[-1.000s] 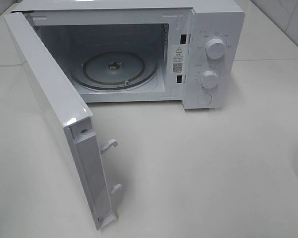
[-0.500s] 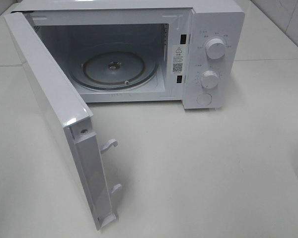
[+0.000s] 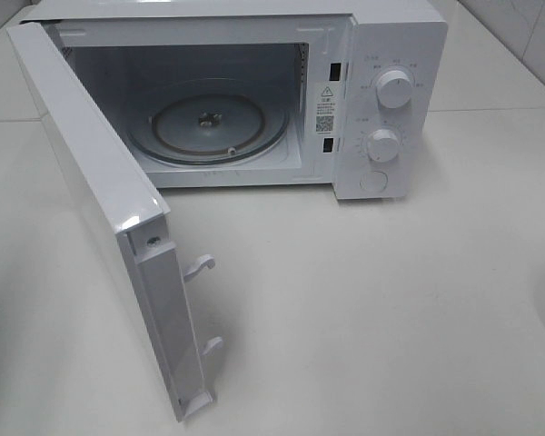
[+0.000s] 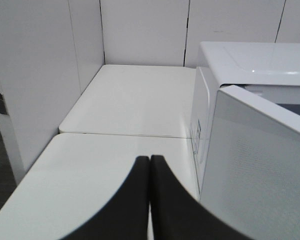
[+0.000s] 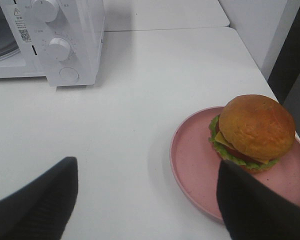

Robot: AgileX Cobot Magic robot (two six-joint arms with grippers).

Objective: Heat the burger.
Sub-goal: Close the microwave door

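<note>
Now left gripper pressed together, empty, beside microwave door. Right gripper spread; burger at 1 o'clock on pink plate, ungrasped.

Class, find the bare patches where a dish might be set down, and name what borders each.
Free: the table between the open door and the microwave front; the turntable inside it. Crowded: the pink plate, where the burger sits near the right gripper.
</note>
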